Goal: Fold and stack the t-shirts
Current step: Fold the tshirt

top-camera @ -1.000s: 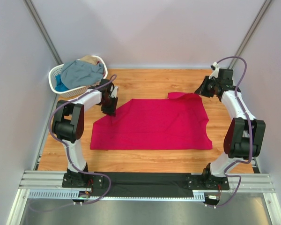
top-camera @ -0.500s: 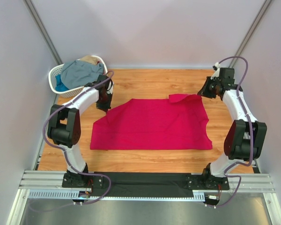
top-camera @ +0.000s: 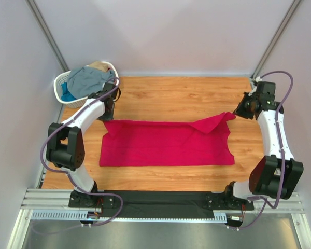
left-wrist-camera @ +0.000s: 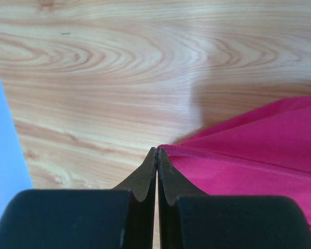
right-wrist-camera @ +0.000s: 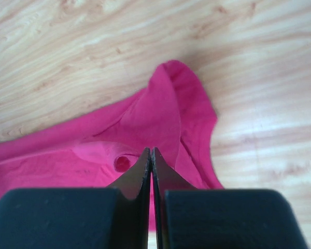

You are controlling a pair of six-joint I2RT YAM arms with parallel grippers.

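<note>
since a second ago both arms have swung outward and the left claw has closed; it now pinches the far left corner of the crimson shirt, while the right claw pinches the far right corner, where the cloth bunches into a raised fold; the shirt lies between them on the wooden table, long axis left to right, its body nearward of both claws; thin, soft, matte cloth, faintly rippled; other shirts heap in the white lattice basket beyond the left arm.
</note>
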